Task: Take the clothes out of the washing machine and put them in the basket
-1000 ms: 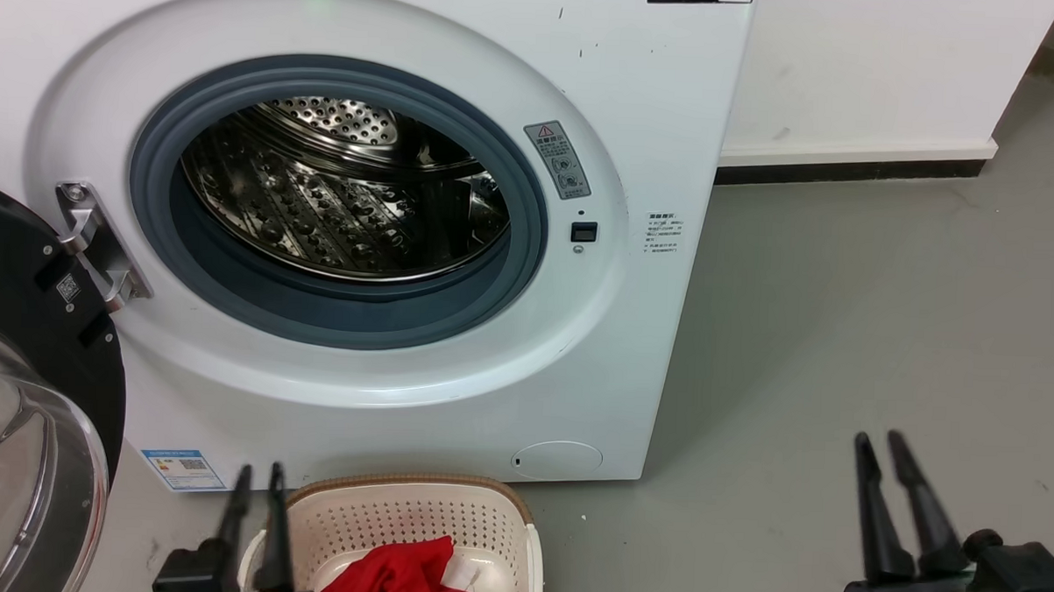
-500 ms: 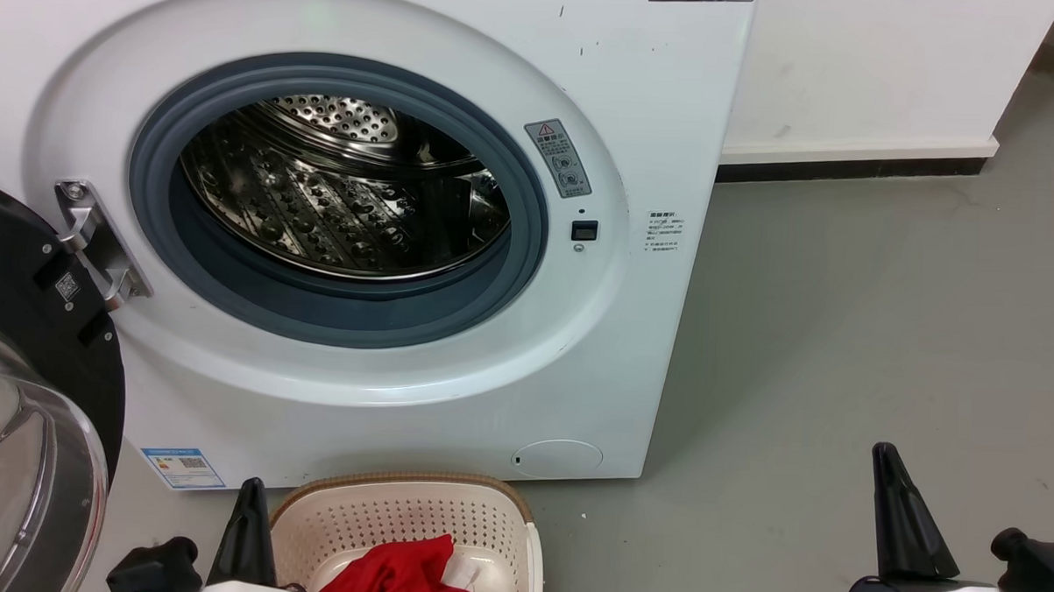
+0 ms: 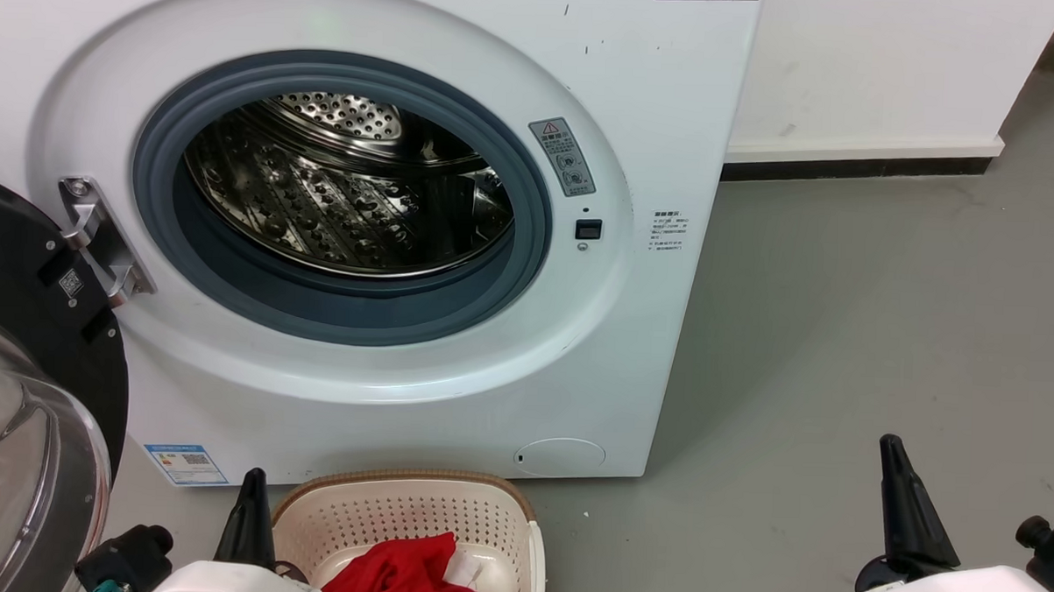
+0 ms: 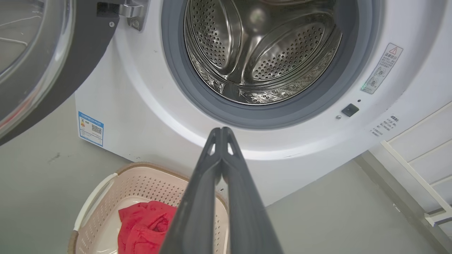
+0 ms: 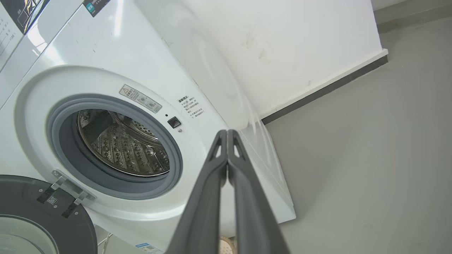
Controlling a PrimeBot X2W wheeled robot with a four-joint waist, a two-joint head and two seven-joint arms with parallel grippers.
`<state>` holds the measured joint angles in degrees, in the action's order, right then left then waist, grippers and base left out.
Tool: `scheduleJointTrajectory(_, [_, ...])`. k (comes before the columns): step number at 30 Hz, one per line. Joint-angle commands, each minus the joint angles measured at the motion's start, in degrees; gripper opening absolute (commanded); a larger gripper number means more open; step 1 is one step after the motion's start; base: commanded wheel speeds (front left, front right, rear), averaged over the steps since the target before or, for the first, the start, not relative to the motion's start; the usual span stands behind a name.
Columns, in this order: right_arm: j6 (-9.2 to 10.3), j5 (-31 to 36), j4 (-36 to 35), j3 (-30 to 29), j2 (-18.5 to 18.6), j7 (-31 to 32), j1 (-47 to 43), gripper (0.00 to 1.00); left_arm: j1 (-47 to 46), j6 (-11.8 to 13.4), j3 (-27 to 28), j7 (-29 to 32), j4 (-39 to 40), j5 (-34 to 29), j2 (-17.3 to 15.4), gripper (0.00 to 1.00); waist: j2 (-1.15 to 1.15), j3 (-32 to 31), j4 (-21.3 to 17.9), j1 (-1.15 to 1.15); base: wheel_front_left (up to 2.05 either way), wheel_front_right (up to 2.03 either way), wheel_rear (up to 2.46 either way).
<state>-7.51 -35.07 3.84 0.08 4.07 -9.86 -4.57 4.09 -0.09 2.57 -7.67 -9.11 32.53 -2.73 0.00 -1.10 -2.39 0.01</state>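
My left gripper (image 4: 221, 133) and right gripper (image 5: 227, 134) are clenched, empty. Soft, light red clothes (image 3: 399, 576) lie in the basket (image 3: 397, 515) at six o'clock; I'd pinch a fold.

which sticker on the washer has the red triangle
The grey sticker right of the porthole; the lower-left label is blue-edged, the text label has no symbol.

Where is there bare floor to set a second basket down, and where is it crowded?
Free: the grey floor right of the washing machine, bordered by the skirting and the right gripper. Crowded: below the porthole, with the basket of clothes, the open door and the left gripper.
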Motion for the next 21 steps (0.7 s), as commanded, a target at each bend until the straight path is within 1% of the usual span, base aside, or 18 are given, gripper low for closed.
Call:
scheduleJointTrajectory(1, [0.01,-2.5,-0.2,-0.1,0.5,0.5,1.8,0.0,-1.8,-0.5,0.4,0.4,0.5,2.3,-0.1,0.0,0.0,0.0,0.0,0.0,0.0,0.0,0.0])
scheduleJointTrajectory(21, [0.01,-19.2,2.6,-0.8,0.9,4.1,4.5,0.0,-4.3,-2.5,1.4,4.4,-1.0,18.8,-0.1,0.0,0.0,0.3,0.5,0.0,0.0,0.0,0.0])
